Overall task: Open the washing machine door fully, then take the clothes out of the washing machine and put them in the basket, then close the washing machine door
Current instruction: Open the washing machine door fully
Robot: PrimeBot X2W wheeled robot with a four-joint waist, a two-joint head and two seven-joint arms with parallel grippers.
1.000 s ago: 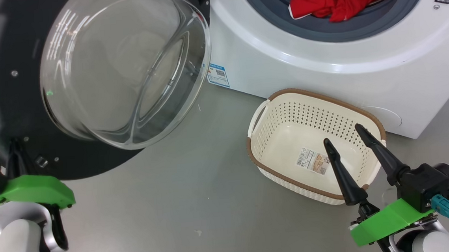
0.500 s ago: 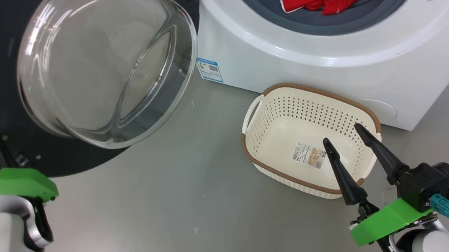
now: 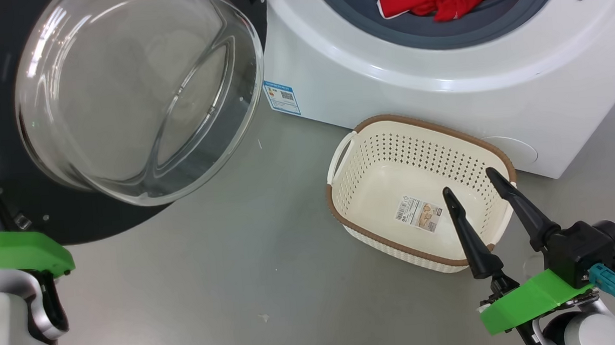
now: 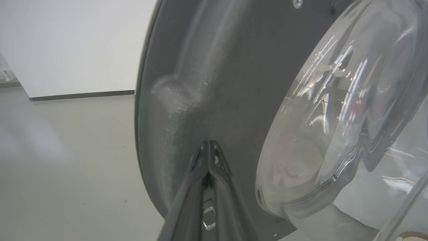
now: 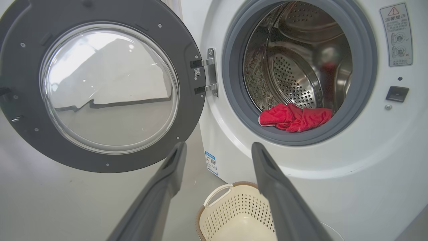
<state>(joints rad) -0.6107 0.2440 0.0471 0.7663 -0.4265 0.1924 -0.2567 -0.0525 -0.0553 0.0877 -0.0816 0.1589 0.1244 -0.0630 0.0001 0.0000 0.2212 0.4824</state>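
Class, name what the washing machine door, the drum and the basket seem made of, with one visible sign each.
Washing machine door: dark matt ring, probably plastic; clear bowl, glass-like, with sharp reflections. Drum: shiny perforated metal, likely steel. Basket: smooth cream plastic by its moulded holes; brown rim looks woven, perhaps plastic too.

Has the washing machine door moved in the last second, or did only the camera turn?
Yes, slightly. The washing machine door has swung further open: its far edge lies further left of the blue label than before.
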